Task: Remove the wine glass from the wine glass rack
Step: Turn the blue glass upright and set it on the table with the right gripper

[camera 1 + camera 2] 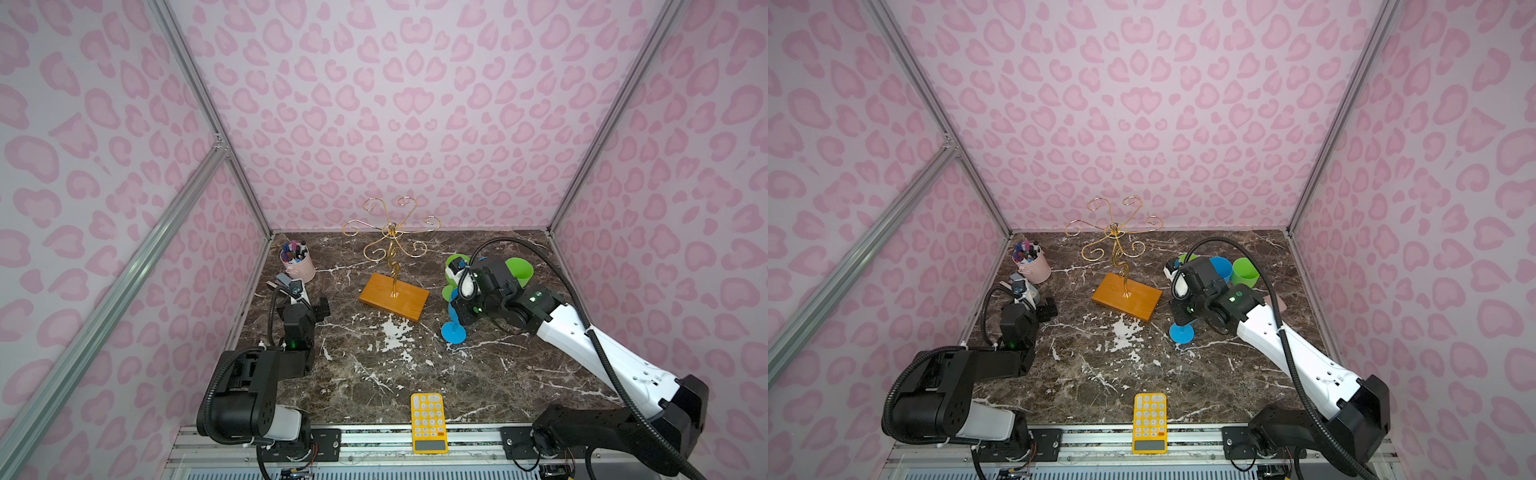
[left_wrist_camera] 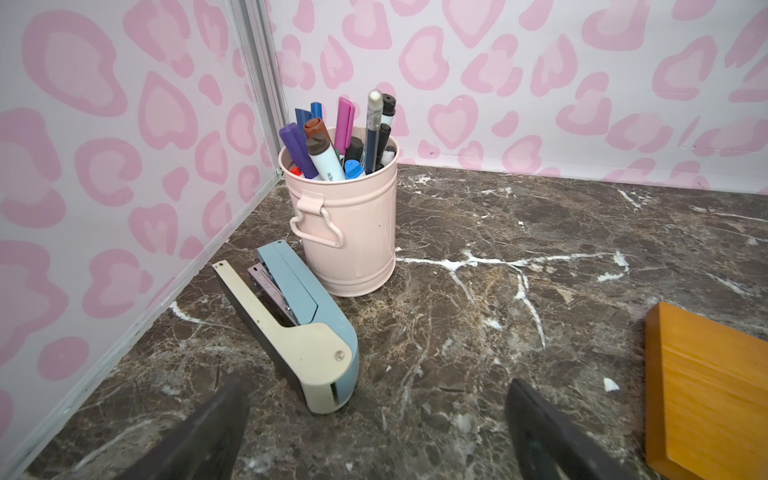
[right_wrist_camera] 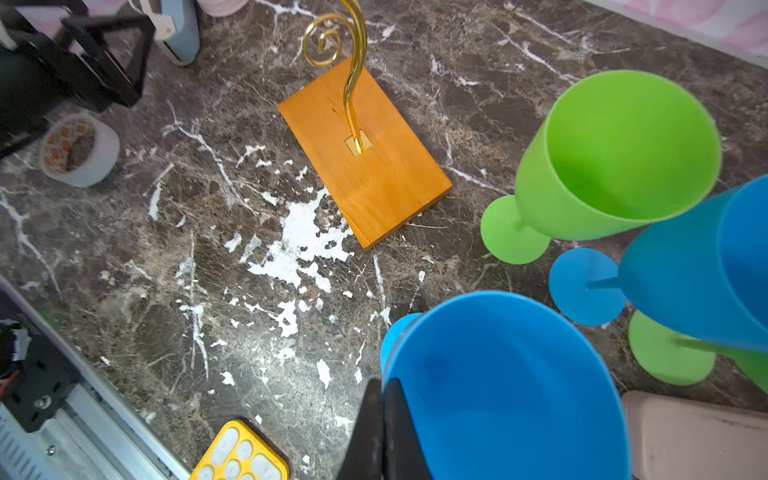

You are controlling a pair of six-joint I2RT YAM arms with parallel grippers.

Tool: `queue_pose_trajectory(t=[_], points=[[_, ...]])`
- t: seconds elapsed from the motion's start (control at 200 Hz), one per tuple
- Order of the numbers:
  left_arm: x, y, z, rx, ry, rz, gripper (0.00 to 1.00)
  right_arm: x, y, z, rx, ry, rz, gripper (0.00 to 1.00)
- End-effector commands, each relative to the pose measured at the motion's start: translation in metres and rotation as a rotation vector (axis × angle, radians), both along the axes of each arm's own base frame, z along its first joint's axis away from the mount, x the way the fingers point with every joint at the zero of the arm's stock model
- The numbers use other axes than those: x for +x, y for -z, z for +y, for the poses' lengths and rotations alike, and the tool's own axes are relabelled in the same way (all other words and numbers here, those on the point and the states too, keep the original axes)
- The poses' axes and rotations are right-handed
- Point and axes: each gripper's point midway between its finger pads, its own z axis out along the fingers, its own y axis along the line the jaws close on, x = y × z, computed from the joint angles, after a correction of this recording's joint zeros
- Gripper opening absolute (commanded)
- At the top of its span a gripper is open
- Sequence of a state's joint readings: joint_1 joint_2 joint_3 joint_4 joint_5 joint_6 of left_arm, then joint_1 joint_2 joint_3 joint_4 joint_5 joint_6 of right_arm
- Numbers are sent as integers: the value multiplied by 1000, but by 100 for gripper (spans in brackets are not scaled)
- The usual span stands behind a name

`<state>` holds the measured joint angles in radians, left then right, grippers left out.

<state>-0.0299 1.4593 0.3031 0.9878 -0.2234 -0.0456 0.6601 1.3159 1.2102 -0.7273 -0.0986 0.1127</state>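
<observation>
- Smooth blue plastic glass (image 3: 498,395) upright, mouth up, stem vertical, foot on marble table (image 3: 208,249), right of the gold wire rack (image 1: 380,297).
- Right fingers (image 3: 368,432) pinch its rim.
- Left fingers (image 2: 208,432) wide apart, empty.

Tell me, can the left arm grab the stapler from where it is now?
Probably yes. The left gripper is open, and the stapler lies on the table just ahead of it with nothing between. The pen bucket stands right behind the stapler and might get bumped.

Print on the white marker (image 2: 326,164) is unreadable.
</observation>
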Motion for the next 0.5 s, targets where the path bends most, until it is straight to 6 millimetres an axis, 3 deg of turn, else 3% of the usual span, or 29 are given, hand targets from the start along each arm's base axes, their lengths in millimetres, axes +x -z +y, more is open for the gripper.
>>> queue_pose_trajectory(t=[0.0, 0.23, 0.495], points=[[3, -6, 0, -3, 2, -18, 97, 12, 9, -3, -113, 21, -53, 0], [3, -4, 0, -4, 1, -14, 97, 19, 29, 10, -229, -11, -51, 0], [4, -5, 0, -5, 1, -15, 97, 20, 40, 14, -174, 4, -61, 0]])
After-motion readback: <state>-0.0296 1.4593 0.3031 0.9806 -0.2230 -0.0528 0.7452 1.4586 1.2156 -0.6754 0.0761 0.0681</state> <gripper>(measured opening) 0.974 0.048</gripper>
